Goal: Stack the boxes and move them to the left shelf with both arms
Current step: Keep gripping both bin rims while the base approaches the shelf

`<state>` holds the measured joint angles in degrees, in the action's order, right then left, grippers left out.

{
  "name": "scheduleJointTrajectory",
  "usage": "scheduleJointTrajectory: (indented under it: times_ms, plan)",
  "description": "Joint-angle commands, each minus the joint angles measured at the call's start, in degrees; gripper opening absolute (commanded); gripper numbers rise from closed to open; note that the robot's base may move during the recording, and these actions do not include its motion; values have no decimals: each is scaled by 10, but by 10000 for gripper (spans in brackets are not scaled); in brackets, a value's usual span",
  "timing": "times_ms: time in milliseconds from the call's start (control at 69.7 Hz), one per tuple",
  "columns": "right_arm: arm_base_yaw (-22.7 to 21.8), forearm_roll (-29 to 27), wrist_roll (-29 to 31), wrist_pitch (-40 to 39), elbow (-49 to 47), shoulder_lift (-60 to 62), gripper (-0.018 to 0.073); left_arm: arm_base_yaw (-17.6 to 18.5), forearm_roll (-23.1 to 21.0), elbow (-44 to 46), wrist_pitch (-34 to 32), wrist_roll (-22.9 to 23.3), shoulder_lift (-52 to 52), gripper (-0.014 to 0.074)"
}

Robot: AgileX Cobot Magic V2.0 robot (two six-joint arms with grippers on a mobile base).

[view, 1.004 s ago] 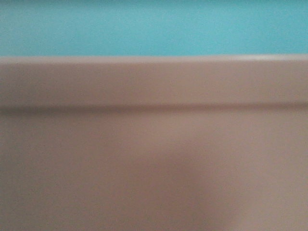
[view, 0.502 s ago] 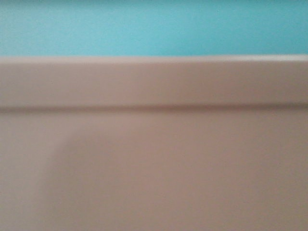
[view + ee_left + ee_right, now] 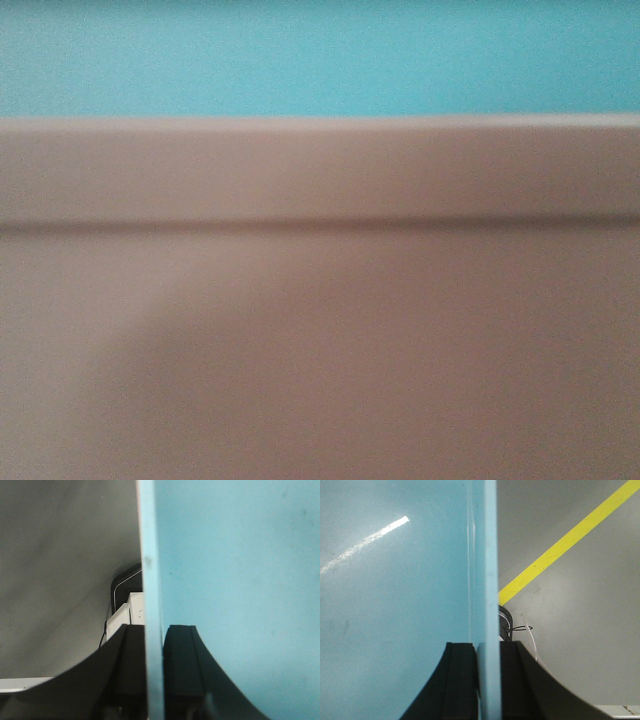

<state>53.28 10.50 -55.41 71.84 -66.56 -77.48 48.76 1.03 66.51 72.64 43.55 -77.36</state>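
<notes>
The salmon-pink box [image 3: 320, 340] fills the front view up close, its rim a blurred band, and the light blue box [image 3: 320, 55] rises out of it above, so the two are stacked. In the left wrist view my left gripper [image 3: 154, 630] is shut on the blue box's wall [image 3: 152, 580], one black finger [image 3: 131, 660] outside, the other inside. In the right wrist view my right gripper [image 3: 489, 647] is shut on the opposite wall [image 3: 490, 555] the same way. The left shelf is out of view.
Grey floor [image 3: 60, 555] lies below on the left, with a white unit and black cable [image 3: 122, 610]. On the right a yellow floor line [image 3: 570, 535] crosses grey floor, and thin cables [image 3: 512, 627] show near the fingers.
The boxes hold the same place in the front view. Only a soft shadow on the pink wall has shifted from the centre toward the left.
</notes>
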Motion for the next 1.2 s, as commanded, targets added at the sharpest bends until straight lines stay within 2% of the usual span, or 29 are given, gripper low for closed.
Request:
scheduleJointTrajectory:
  times_ms: [0, 316, 1191]
  plan:
    - [5, -8, 0, 10, -20, 20, 53, 11, -53, 22, 41, 2, 21, -6]
    - [5, -8, 0, 11, -20, 20, 53, 11, -66, 22, 41, 2, 21, -6]
    - [5, -8, 0, 11, -20, 20, 53, 11, -68, 22, 41, 2, 21, -6]
